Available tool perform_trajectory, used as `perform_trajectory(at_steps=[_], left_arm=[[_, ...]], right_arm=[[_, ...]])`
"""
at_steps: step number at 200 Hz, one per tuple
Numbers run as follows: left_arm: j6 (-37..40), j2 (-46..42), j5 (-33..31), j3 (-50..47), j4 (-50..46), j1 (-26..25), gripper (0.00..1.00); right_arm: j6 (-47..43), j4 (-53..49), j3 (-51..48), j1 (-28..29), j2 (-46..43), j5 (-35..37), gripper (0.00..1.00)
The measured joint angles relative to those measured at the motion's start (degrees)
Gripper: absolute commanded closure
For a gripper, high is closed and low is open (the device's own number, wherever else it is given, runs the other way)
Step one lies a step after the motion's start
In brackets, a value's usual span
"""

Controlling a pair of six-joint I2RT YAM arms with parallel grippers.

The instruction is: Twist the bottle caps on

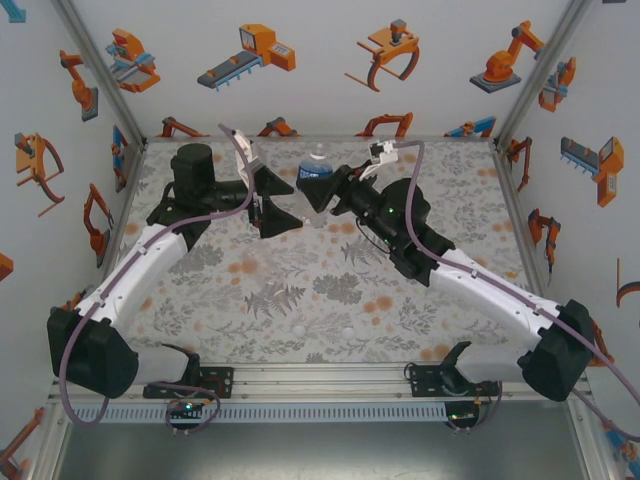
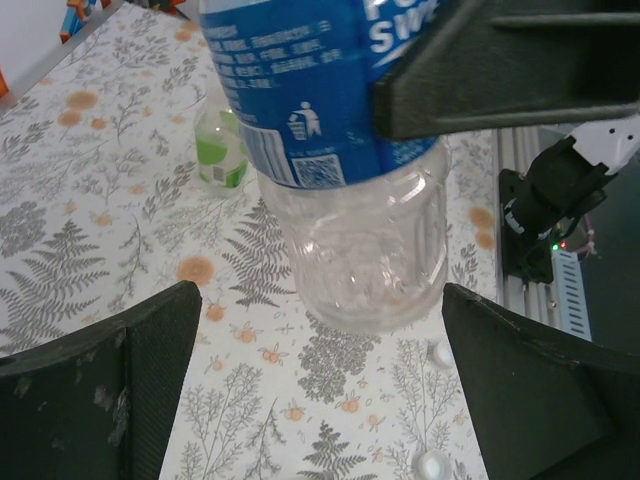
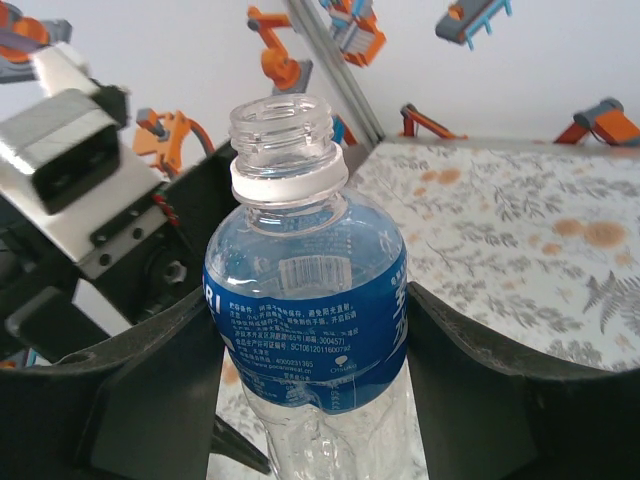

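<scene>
Clamping the blue-label bottle (image 3: 305,300) across its label, my right tool (image 3: 312,335) has both fingers (image 3: 150,400) pressed flat to the sides, so it's closed down to bottle width w/ a firm hold. The neck is open, threads bare, no cap on it, just a white collar ring under the threads.

From the top cam the bottle (image 1: 318,172) sits around the middle of the counter (image 1: 300,280), toward the far edge, with the right tool (image 1: 320,192) on it and the left tool (image 1: 272,207) just beside it on the left. The base hangs well above the counter.

My left tool (image 2: 320,335) is spread wide, fingers (image 2: 110,390) well apart either side of the bottle's clear lower half, not touching it, nothing held. One right-tool finger shows in that wrist cam, lying over the label.

Green-tinted bottle (image 2: 220,150) stands upright on the counter, apart from the held one, no cap on that I can see.

Two caps (image 2: 432,465) lie loose on the counter, near each other; on the top cam they're small white dots (image 1: 347,330) around the middle toward the near edge, well apart from both tools.
</scene>
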Motion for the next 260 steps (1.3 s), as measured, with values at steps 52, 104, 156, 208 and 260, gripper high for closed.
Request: perform_trajectory(at_steps=[52, 104, 156, 208, 260], left_arm=[[-5.07, 1.14, 1.33, -0.48, 5.53, 0.0, 0.03], [-7.41, 1.46, 1.66, -0.81, 7.82, 0.0, 0.11], [-7.39, 2.08, 1.38, -0.81, 7.41, 0.04, 0.29], [-6.99, 2.16, 1.38, -0.81, 7.04, -0.07, 0.46], [-5.92, 2.14, 1.46, -0.81, 6.05, -0.07, 0.66]], right_arm=[[-1.07, 7.96, -0.55, 4.5, 2.45, 8.31, 0.8], [-4.52, 11.91, -0.35, 9.33, 6.14, 16.24, 0.81], [-6.88, 13.79, 1.9, 12.52, 9.05, 23.91, 0.82], [-8.33, 15.19, 2.56, 13.49, 9.77, 26.6, 0.83], [-8.57, 15.04, 2.56, 14.16, 9.75, 28.0, 0.52]])
